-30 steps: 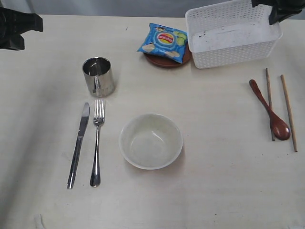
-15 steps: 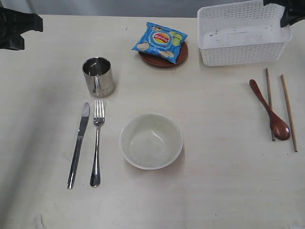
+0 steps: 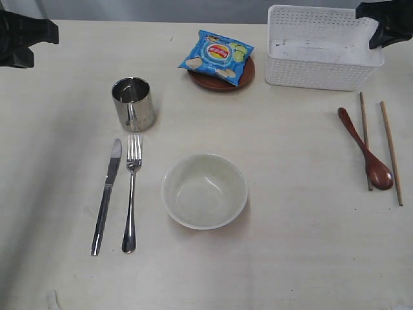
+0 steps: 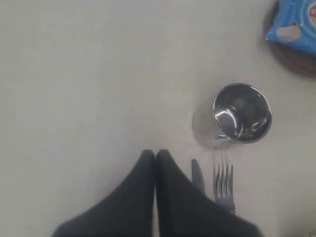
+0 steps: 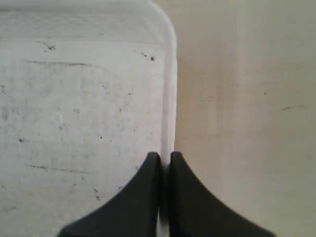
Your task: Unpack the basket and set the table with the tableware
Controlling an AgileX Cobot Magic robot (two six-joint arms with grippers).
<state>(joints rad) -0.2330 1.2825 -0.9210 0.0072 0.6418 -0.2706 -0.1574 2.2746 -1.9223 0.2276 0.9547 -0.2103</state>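
Note:
The white lattice basket (image 3: pixel 322 58) stands empty at the back right of the table (image 3: pixel 290 258). My right gripper (image 3: pixel 377 37) is shut on its far right rim, one finger inside and one outside; the wrist view shows the rim (image 5: pixel 170 98) running into the jaws (image 5: pixel 165 155). My left gripper (image 3: pixel 39 35) hovers shut and empty at the back left (image 4: pixel 155 153). Laid out are a steel cup (image 3: pixel 133 103), knife (image 3: pixel 106 194), fork (image 3: pixel 131 194), off-white bowl (image 3: pixel 204 190), wooden spoon (image 3: pixel 364 148) and two chopsticks (image 3: pixel 390 152).
A blue chip bag (image 3: pixel 219 57) lies on the small brown plate (image 3: pixel 222 82), just left of the basket. The cup (image 4: pixel 242 113) and the tips of knife (image 4: pixel 197 175) and fork (image 4: pixel 223 180) show beyond my left gripper.
The basket has moved right and back with my right gripper, away from the plate, and now sits level. The plate and bag shifted slightly left. The left arm has not moved.

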